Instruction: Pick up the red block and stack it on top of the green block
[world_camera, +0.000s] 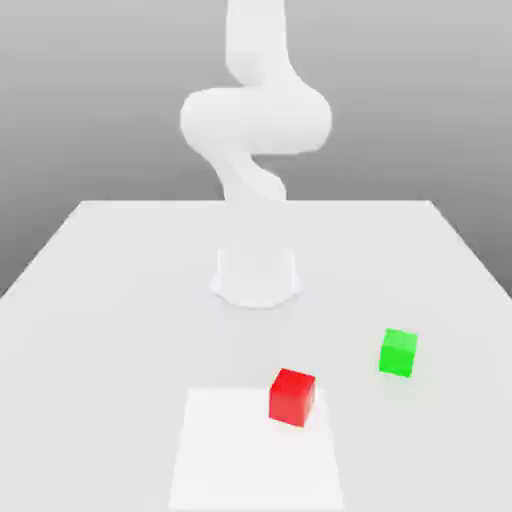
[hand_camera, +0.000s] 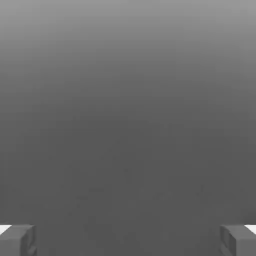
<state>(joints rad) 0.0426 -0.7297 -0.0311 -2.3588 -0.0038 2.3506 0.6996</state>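
The red block (world_camera: 292, 396) sits on the white table (world_camera: 110, 290), at the far right corner of a brighter white square patch. The green block (world_camera: 398, 352) stands on the table to the exterior view's right of the red one, a little farther back, apart from it. In the hand view my gripper (hand_camera: 128, 240) is open: its two grey fingertips (hand_camera: 17, 240) stand far apart at the frame's corners with nothing between them, against plain grey background. The white arm (world_camera: 255, 120) rises from its round base (world_camera: 257, 273) behind the blocks.
A brighter white square patch (world_camera: 255, 450) lies on the table at the front. The table's edges run along the exterior view's left and right sides.
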